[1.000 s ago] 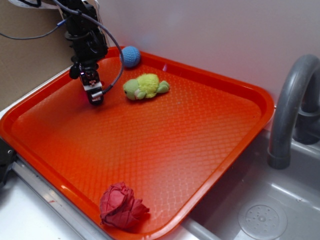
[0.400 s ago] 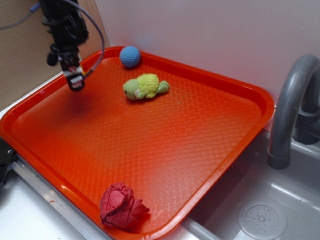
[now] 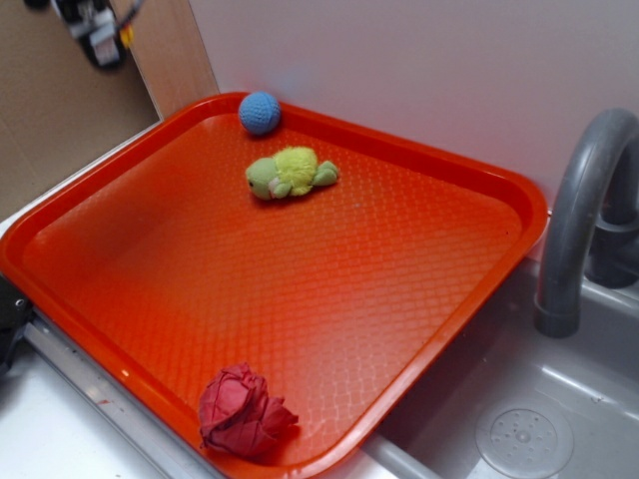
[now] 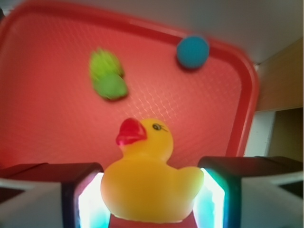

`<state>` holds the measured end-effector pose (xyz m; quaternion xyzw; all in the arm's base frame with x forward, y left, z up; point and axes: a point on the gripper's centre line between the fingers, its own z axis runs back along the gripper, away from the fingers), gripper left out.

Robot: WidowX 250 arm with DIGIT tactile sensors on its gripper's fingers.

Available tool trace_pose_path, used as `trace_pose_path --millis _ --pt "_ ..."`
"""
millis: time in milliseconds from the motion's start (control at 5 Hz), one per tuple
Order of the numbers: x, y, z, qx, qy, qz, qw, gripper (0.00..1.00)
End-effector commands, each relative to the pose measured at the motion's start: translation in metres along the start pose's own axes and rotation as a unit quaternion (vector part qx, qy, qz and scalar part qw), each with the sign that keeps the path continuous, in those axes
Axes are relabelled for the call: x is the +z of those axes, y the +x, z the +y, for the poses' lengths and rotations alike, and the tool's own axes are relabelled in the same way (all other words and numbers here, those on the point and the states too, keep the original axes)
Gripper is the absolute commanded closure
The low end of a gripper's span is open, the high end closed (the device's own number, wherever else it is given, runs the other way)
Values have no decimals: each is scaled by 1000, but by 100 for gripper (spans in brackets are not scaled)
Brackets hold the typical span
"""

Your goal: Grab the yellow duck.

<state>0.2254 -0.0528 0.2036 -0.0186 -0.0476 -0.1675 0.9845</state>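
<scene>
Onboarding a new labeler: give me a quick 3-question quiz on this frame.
1. True or false: the yellow duck sits on the orange tray.
2. Which toy lies nearest the tray's far corner? A) red cloth B) blue ball C) green plush turtle
3. In the exterior view, where is the hand?

Key: 1. False: in the wrist view it sits between the hand's fingers, above the tray. 2. B. 3. Top left, raised off the tray's left side.

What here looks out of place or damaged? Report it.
Nothing stands out. The yellow duck sits upright between the gripper pads, high above the orange tray; the plush turtle, blue ball and crumpled red cloth look intact.
</scene>
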Motion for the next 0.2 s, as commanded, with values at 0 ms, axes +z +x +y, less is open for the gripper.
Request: trace_pose_path --millis 0 --pt "45 -44 -29 -22 15 -10 1000 100"
